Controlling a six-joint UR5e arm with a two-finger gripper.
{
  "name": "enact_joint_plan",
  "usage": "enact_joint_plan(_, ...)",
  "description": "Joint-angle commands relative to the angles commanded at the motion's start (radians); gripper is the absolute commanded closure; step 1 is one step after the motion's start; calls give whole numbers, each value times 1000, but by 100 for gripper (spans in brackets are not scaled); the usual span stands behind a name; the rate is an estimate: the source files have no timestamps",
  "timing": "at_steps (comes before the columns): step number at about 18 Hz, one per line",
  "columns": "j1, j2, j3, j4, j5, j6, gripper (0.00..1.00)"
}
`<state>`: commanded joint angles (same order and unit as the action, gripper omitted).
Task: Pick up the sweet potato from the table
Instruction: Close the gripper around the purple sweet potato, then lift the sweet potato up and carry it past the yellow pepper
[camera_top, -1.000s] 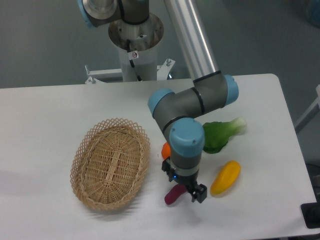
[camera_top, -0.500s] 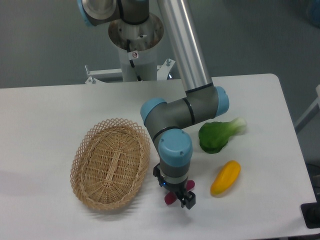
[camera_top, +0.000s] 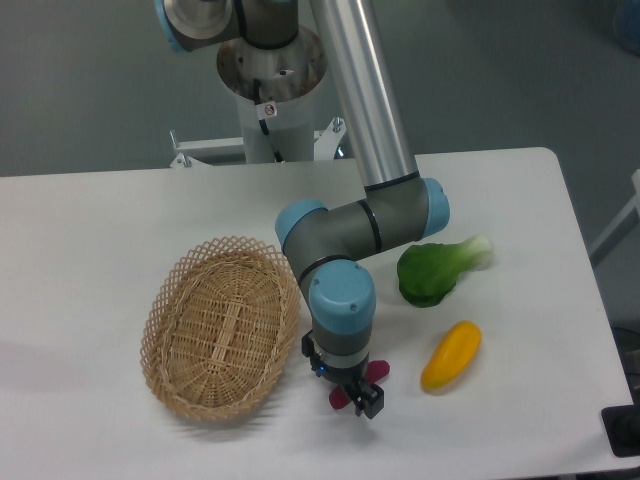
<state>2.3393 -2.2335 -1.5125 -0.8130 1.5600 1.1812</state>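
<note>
The table (camera_top: 100, 220) is a broad white slab with rounded corners, filling most of the view. On it, the arm (camera_top: 385, 155) slants down from the top; its elbow has slid a little further left than half a second ago, and well left of where it stood a second ago. The wrist now hangs nearly straight down, close by the right rim of the wicker basket (camera_top: 220, 327).

That oval basket lies where it was, left of centre. To the right, the green leafy vegetable (camera_top: 435, 270) with its pale stalk and the yellow fruit (camera_top: 451, 354) below it have not moved; a second ago the wrist stood just beside them, now it is clearly apart from both.

The gripper (camera_top: 352, 392) points down at the table near the front edge. The sweet potato (camera_top: 348, 392) sits right under it: magenta shows at the lower left of the black fingers and again as a tip poking out to the right by the wrist. The fingers look set either side of it, but the wrist covers the middle, so whether they are actually clamped on it cannot be told from here.
</note>
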Motion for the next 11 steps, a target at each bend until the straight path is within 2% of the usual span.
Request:
enact_joint_plan(5,0,5,0,0,9,0,67)
enact_joint_plan(11,0,12,18,0,14,8,68)
